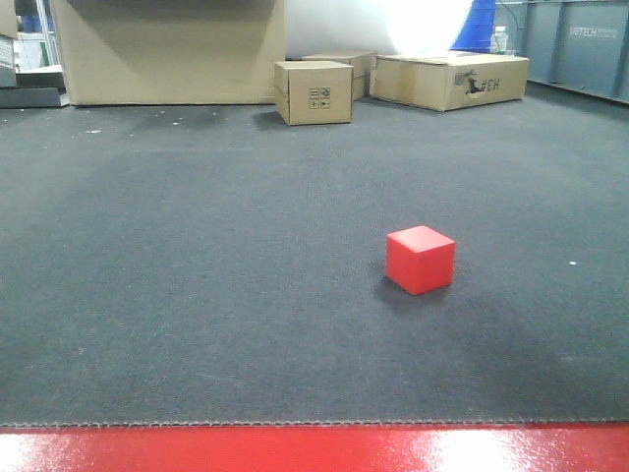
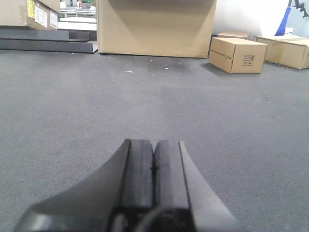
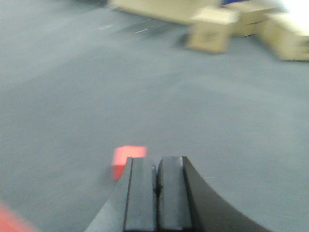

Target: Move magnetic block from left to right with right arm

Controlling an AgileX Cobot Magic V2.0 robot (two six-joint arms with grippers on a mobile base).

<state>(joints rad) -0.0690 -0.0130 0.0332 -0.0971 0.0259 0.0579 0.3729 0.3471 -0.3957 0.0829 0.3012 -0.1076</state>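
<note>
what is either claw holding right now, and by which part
Nothing. Both claws, left and right, are shut empty; the red magnetic block sits free on the carpet.

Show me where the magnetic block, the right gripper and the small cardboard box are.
magnetic block [image 1: 421,260]: front view, on its front edge.
right gripper [image 3: 156,193]: right wrist view, on the seam between its closed fingers.
small cardboard box [image 1: 314,92]: front view, on its front face.

Front view sharp; blown-out glare on back wall [image 1: 428,25], glossy sheen on red strip [image 1: 314,450]. Left wrist view clear. Right wrist view motion-blurred throughout, boxes [image 3: 212,35] smeared.
</note>
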